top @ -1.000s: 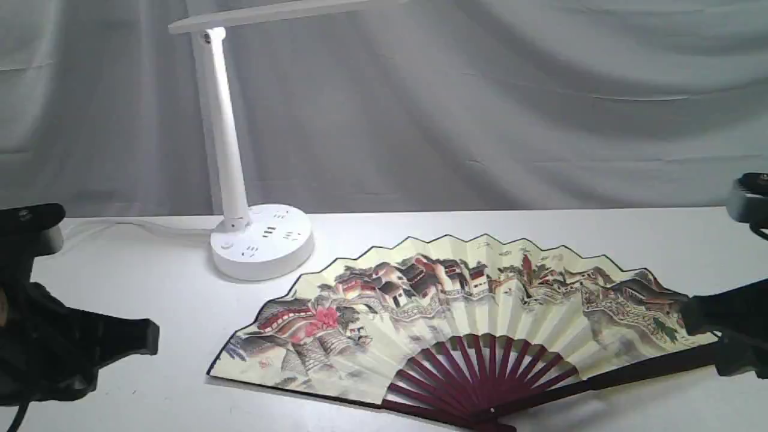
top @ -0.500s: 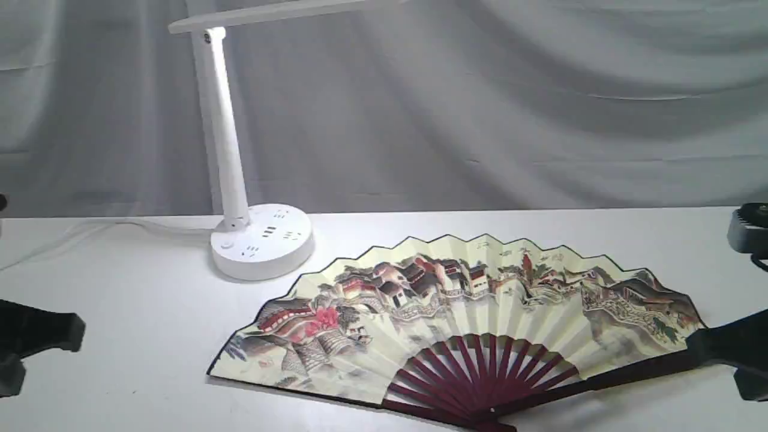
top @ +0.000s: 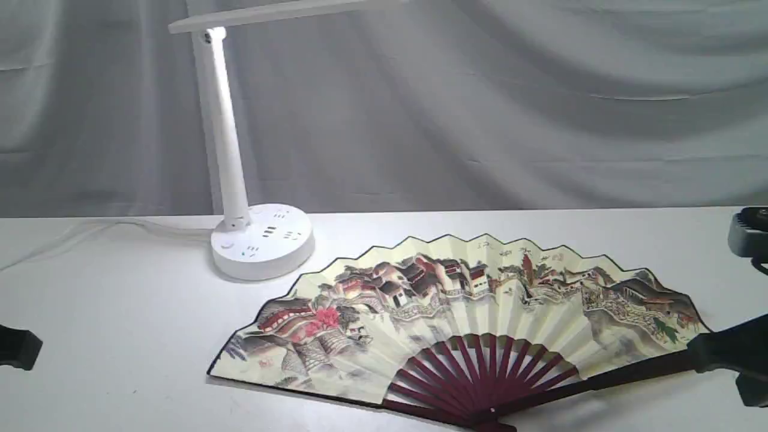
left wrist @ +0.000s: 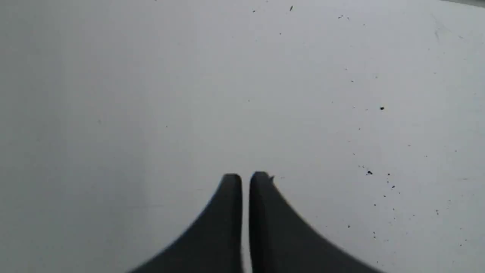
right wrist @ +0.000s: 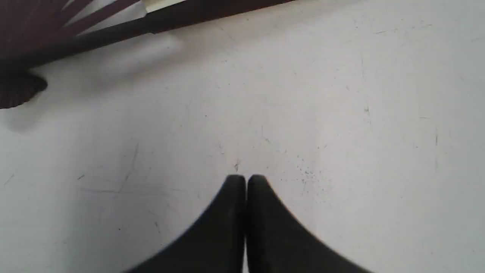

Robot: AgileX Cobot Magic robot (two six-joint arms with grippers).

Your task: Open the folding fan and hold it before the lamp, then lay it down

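The folding fan (top: 456,312) lies spread open and flat on the white table, its painted paper facing up and its maroon ribs meeting at the pivot near the front edge. Its dark guard (right wrist: 113,30) and pivot end show in the right wrist view. The white lamp (top: 228,150) stands at the back left, behind the fan. My right gripper (top: 720,351) is at the far right, just past the fan's right guard tip; the right wrist view shows it (right wrist: 245,180) shut and empty over bare table. My left gripper (left wrist: 245,177) is shut and empty, at the far left edge (top: 18,348).
The lamp's round base (top: 262,249) with sockets sits close to the fan's left upper edge, and its cord (top: 90,231) trails off to the left. A grey curtain (top: 480,102) hangs behind the table. The white table (top: 132,312) carries faint specks and scratches.
My left arm has drawn back to the left, almost out of the exterior view. The right gripper has shut and barely moved. The fan stays flat.
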